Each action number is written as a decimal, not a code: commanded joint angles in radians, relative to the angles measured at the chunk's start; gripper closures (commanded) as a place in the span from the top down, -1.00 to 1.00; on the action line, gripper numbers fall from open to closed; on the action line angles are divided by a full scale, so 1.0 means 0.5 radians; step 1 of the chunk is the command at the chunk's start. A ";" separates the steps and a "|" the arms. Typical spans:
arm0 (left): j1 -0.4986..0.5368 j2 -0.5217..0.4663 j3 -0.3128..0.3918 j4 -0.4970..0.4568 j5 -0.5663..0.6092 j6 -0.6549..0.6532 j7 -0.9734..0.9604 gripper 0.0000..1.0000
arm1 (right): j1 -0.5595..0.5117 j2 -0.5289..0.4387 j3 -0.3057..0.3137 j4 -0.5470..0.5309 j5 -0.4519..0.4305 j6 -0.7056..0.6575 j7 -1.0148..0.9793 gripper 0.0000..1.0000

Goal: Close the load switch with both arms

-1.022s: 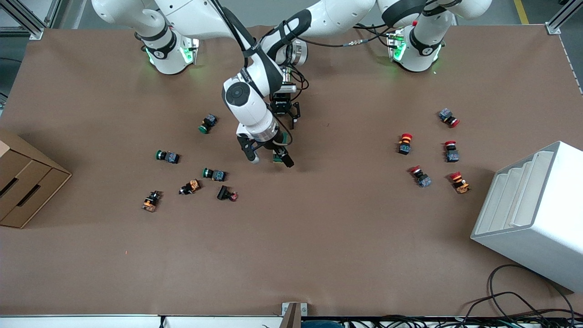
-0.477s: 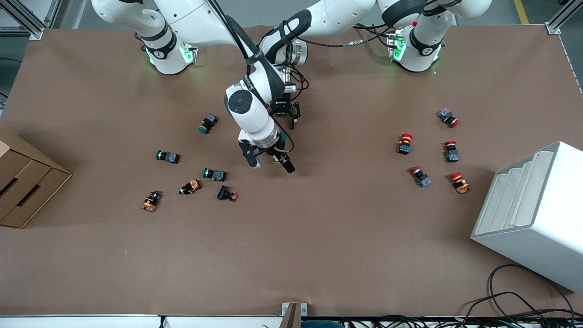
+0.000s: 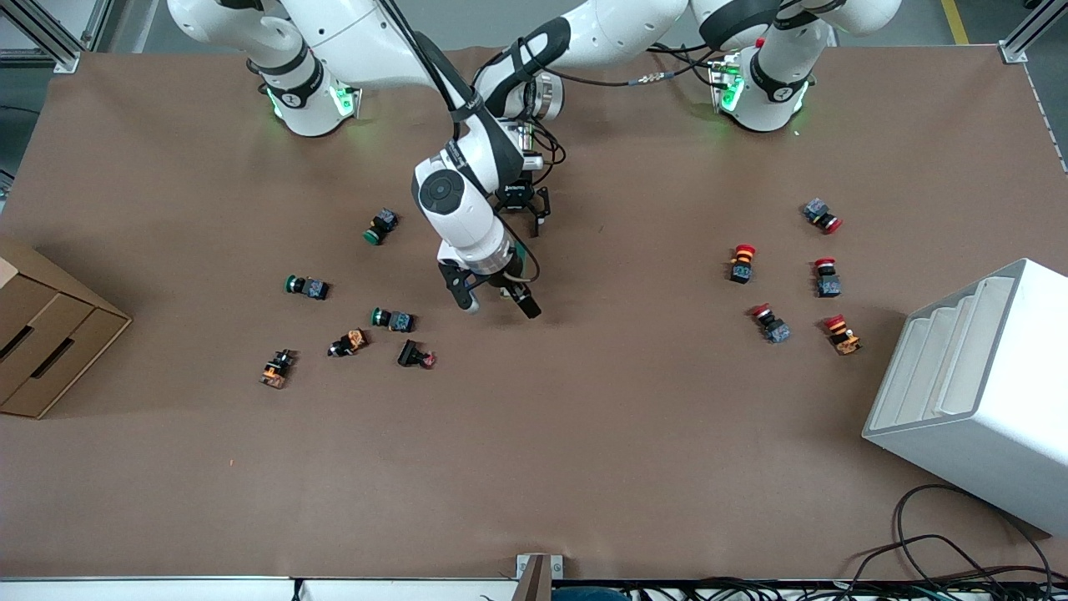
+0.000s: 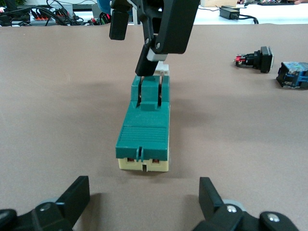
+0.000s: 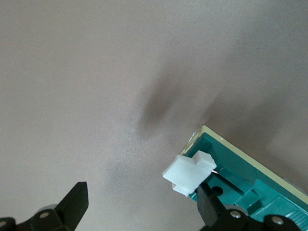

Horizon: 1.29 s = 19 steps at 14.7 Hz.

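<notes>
The load switch (image 4: 144, 127) is a dark-green block on a cream base, lying on the brown table with its white lever (image 4: 161, 70) at the end away from my left gripper. In the front view only a green sliver of the switch (image 3: 516, 251) shows under the right wrist. My left gripper (image 4: 144, 202) is open and low on the table, with the switch's cream end just ahead of its fingers. My right gripper (image 5: 142, 207) is open over the lever end (image 5: 190, 173), one finger (image 5: 209, 207) beside the lever. In the front view it (image 3: 498, 305) is mid-table.
Green, orange and black push buttons (image 3: 392, 319) are scattered toward the right arm's end, red-capped ones (image 3: 741, 263) toward the left arm's end. A cardboard box (image 3: 42, 334) and a white bin (image 3: 976, 384) stand at the table's ends. Cables (image 3: 934, 551) lie at the near edge.
The right gripper has shifted slightly toward the front camera over the lever end of the switch. The left arm has not visibly moved.
</notes>
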 commanded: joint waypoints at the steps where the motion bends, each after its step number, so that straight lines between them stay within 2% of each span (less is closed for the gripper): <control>1: -0.009 0.048 0.017 0.013 0.026 -0.017 -0.042 1.00 | -0.107 0.166 0.002 0.158 -0.011 0.004 -0.097 1.00; 8: -0.009 0.051 0.026 0.016 0.029 -0.017 -0.045 1.00 | -0.269 0.270 0.002 0.434 -0.008 -0.435 -0.170 1.00; 15: -0.009 0.051 0.026 0.019 0.029 -0.017 -0.045 1.00 | -0.297 0.316 0.008 0.548 0.017 -0.601 -0.149 1.00; 19: -0.009 0.051 0.029 0.016 0.029 -0.017 -0.042 1.00 | -0.282 0.301 0.008 0.781 0.002 -1.036 0.010 1.00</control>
